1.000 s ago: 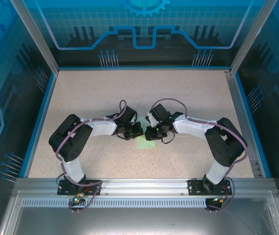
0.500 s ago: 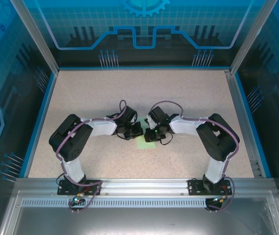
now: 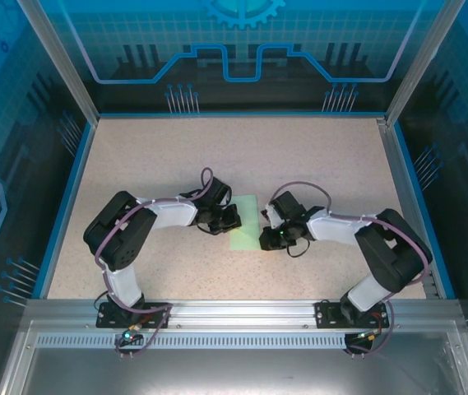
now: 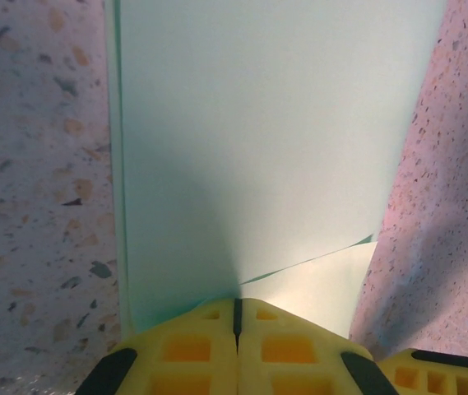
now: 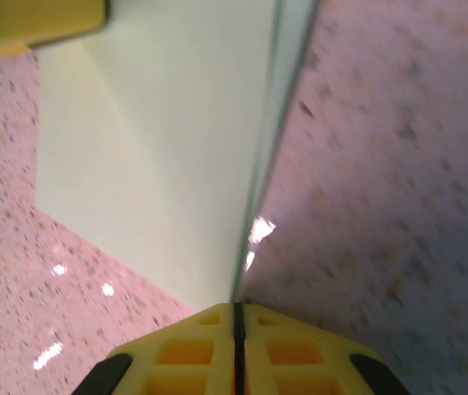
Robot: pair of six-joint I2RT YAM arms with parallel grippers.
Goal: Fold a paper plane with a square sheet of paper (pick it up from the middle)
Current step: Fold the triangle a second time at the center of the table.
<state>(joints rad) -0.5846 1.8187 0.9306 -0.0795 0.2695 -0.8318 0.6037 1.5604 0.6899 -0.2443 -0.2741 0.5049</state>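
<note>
The square sheet of paper (image 3: 247,220) is pale mint green and lies partly folded on the table between my two grippers. My left gripper (image 3: 232,219) is at its left edge and my right gripper (image 3: 266,239) is at its lower right edge. In the left wrist view the yellow jaws of the left gripper (image 4: 236,303) are shut on the paper (image 4: 258,123), where a folded layer overlaps. The right gripper (image 5: 236,306) is shut, its tips at a corner of the paper (image 5: 168,123). The paper plane is not finished yet.
The speckled beige table (image 3: 151,156) has a blue rim and transparent walls on three sides. Both arm bases sit on the metal rail (image 3: 234,317) at the near edge. A yellow finger of the left gripper (image 5: 36,20) shows top left in the right wrist view.
My right gripper has moved right and slightly towards the near edge, sliding over the paper, so more green paper shows between the grippers. The left arm has stayed put.
</note>
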